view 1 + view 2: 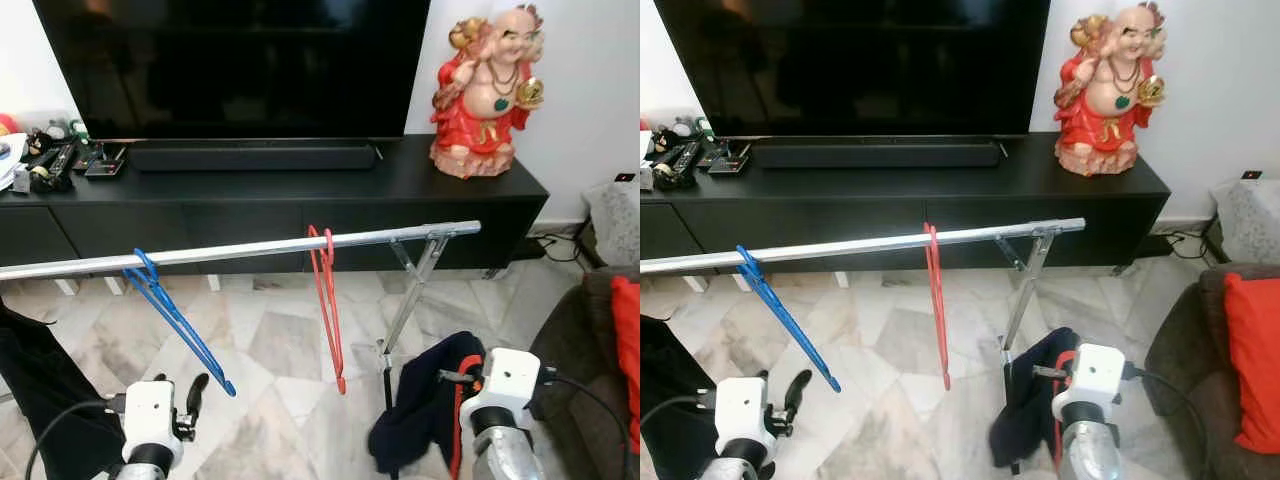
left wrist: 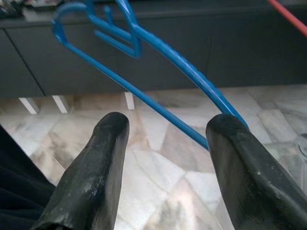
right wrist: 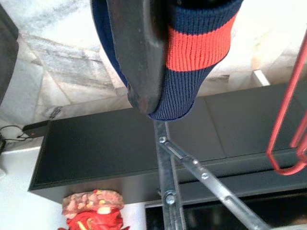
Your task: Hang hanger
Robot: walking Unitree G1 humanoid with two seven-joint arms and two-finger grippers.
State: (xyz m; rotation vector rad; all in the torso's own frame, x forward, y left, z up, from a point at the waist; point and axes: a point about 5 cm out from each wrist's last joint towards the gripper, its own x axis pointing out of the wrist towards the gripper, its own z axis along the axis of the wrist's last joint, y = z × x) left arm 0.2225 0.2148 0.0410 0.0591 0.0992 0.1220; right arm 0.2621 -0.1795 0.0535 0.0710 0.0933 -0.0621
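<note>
Our left gripper [image 2: 165, 158] is spread wide, low beside the blue hanger's [image 1: 175, 318] bottom end, no finger touching it; its hook sits on the metal rail [image 1: 240, 250]. Red hanger [image 1: 328, 305] hangs mid-rail. Our right gripper [image 3: 158, 57] is clamped on a navy-and-red garment [image 1: 430, 400] by the rack leg.

No text, label, brand, number or sign can be read anywhere in these views. The small items at about ten o'clock on the black TV console [image 1: 300, 185] are too small and blurred to show any lettering, and the red statue [image 1: 487, 90] at about one o'clock bears no legible marks.
</note>
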